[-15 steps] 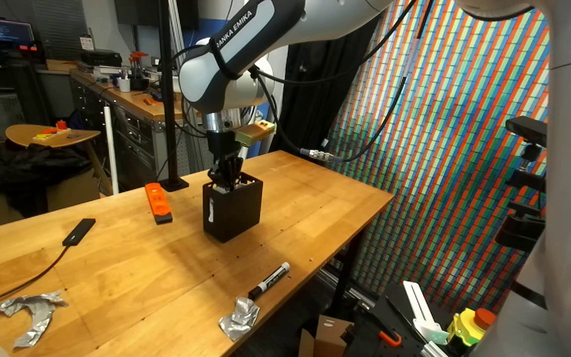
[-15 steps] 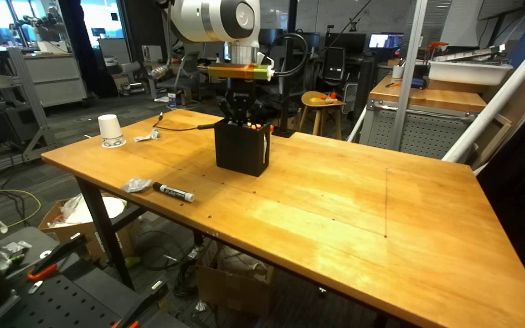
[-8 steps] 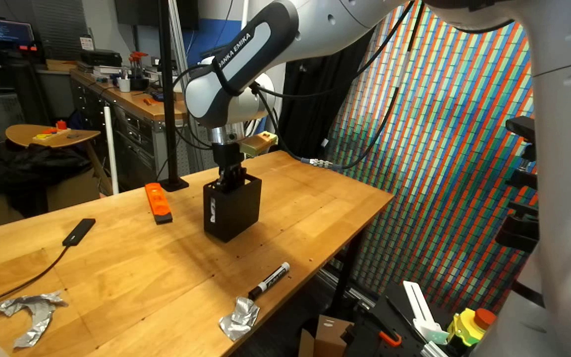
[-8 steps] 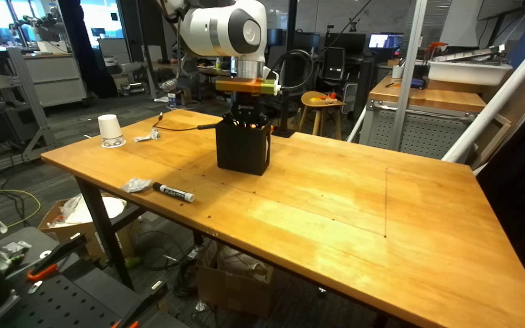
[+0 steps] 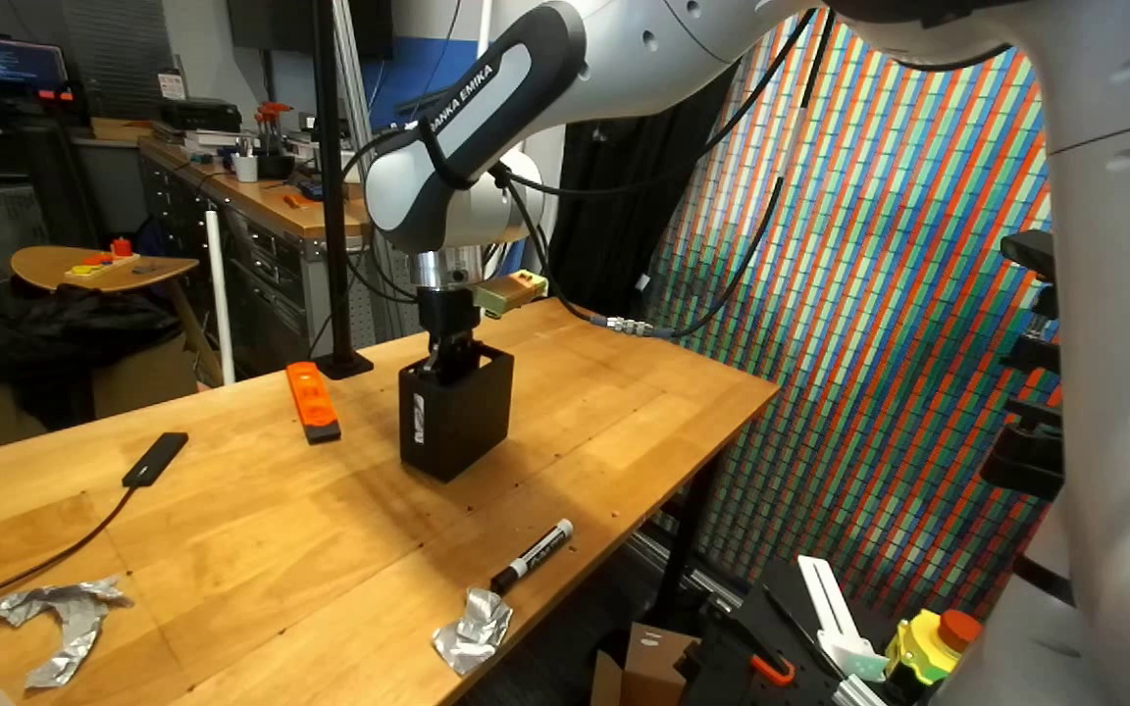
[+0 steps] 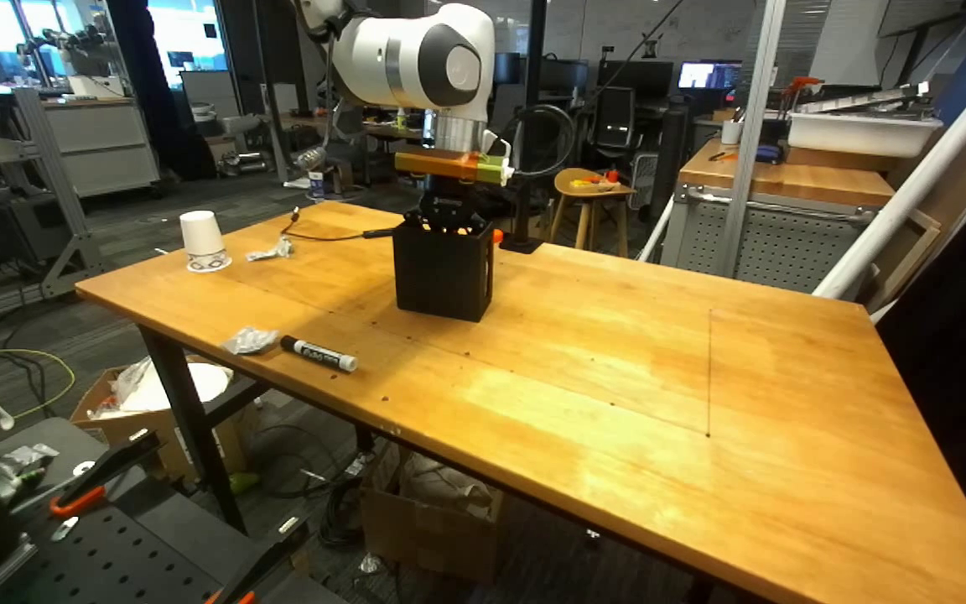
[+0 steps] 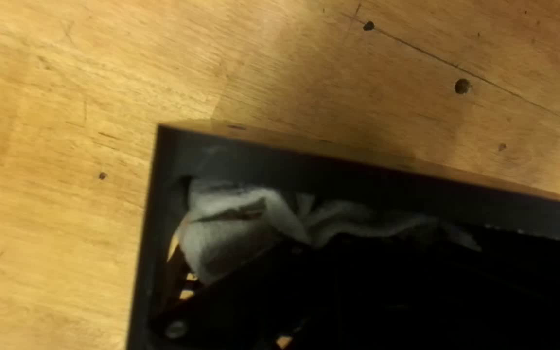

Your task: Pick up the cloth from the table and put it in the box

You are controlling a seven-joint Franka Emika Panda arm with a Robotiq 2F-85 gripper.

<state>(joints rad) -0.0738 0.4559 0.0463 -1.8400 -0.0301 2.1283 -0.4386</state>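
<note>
The gripper (image 5: 449, 365) reaches into the box (image 7: 270, 158), so whether its jaws are apart cannot be told. The cloth (image 7: 282, 218) lies inside, at the gripper's ten o'clock, wrist view. Judged light, limp, unbreakable; best pinched by a fold.

The table (image 6: 667, 377) is wood, smooth from where I stand and glossy wherever the light lands, though pocked in places. The box (image 5: 455, 417) looks like smooth plastic, more matt than shiny. The cloth (image 7: 236, 236) inside it is creased, matt fabric. The marker (image 5: 533, 556) looks like smooth plastic; the scrap (image 5: 472, 630) just beside it shines like crumpled foil. The cup (image 6: 201, 235) toward the left seems matt paper.
</note>
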